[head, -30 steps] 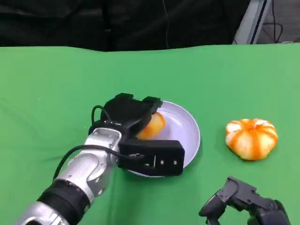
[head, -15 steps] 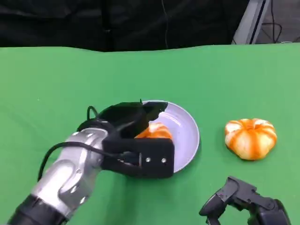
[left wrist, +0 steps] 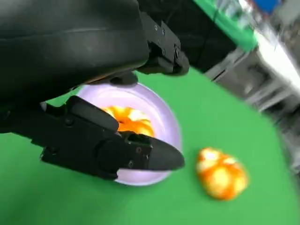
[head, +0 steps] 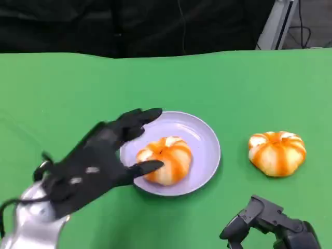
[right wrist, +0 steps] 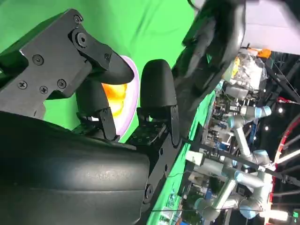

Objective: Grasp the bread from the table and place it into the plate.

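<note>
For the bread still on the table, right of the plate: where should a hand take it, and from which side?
Across its rounded middle, from above. The bread on the table is a low ridged dome sitting flat with bare cloth all round; fingers probably can't get under its low edge. The right hand lies nearest.

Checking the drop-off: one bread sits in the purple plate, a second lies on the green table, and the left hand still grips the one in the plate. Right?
Not quite: the left hand is open, holding nothing, as the head view shows. One bread sits in the purple plate; the second bread lies on the green table.

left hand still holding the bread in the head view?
No. The left hand is spread open beside the bread, which lies free in the plate.
</note>
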{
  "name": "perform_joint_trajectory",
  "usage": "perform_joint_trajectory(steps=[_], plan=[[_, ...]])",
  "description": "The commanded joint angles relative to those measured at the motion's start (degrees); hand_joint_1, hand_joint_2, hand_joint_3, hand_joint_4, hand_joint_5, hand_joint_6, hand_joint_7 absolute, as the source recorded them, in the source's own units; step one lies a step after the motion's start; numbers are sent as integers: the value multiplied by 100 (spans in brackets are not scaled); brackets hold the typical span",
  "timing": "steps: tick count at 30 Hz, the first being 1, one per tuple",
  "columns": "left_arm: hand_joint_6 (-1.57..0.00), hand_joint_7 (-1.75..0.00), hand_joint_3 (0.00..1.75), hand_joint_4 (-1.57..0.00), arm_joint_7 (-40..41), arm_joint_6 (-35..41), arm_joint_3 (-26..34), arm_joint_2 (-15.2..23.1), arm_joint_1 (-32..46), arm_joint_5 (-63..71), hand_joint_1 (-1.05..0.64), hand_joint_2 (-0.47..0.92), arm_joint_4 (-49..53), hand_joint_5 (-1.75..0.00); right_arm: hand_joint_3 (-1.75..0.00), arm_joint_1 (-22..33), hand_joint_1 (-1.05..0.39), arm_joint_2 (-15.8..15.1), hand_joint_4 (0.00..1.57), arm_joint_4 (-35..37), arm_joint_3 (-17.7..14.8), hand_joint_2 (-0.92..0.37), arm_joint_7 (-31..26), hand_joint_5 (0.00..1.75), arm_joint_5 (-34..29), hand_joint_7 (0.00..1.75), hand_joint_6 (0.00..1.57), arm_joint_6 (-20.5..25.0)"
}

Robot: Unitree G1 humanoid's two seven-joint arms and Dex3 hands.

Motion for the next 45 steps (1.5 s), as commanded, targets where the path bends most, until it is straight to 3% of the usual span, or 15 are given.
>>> perform_joint_trajectory(steps=[1,3,4,7,10,13,17,24,33,45], plan=[[-73,-22,38,-51,-65,146,607,12,552,-869,-30,92,-506,-106,-126,38,-13,-47,71,-39,-19,-37,-11,159,17,131,77,-9],[-76,-35,39,-52,-193,-21,866,126,835,-1271,-28,92,-636,-123,-125,44,-14,-54,71,-48,-21,-37,-4,159,18,131,77,2],[-68,-60,38,-52,-226,-148,937,162,952,-1390,-27,92,-659,-131,-125,47,-14,-52,71,-58,-19,-38,-2,159,18,131,77,18],[-59,-105,39,-55,-168,-369,1073,75,1374,-1712,-22,92,-822,-147,-125,54,-13,-57,71,-80,-27,-38,8,159,35,131,77,33],[-57,-123,43,-56,2,-491,1127,-101,1748,-1936,-16,91,-951,-155,-125,54,-12,-69,71,-85,-40,-37,25,159,67,130,77,32],[-55,-144,89,-59,147,-943,1210,-414,2225,-2161,-2,74,-894,-169,-125,50,-14,-92,71,-93,-62,-37,56,158,114,130,78,48],[-59,-155,107,-65,210,-1226,1250,-543,2382,-2256,5,69,-765,-174,-125,30,-14,-92,72,-107,-84,-37,69,158,109,130,78,56],[-71,-167,124,-79,215,-2037,1237,-491,2491,-1993,9,57,-281,-175,-126,54,-12,-127,71,-111,-131,-37,121,158,201,130,78,49],[-71,-171,118,-84,197,-2860,1214,-470,2470,-1873,-1,51,170,-175,-126,76,-11,-152,70,-96,-140,-37,111,158,189,131,77,-5],[-73,-172,114,-87,175,-2997,1123,-482,2469,-1994,0,51,221,-175,-128,34,-10,-176,70,-57,-177,-35,114,158,218,131,77,-57]])
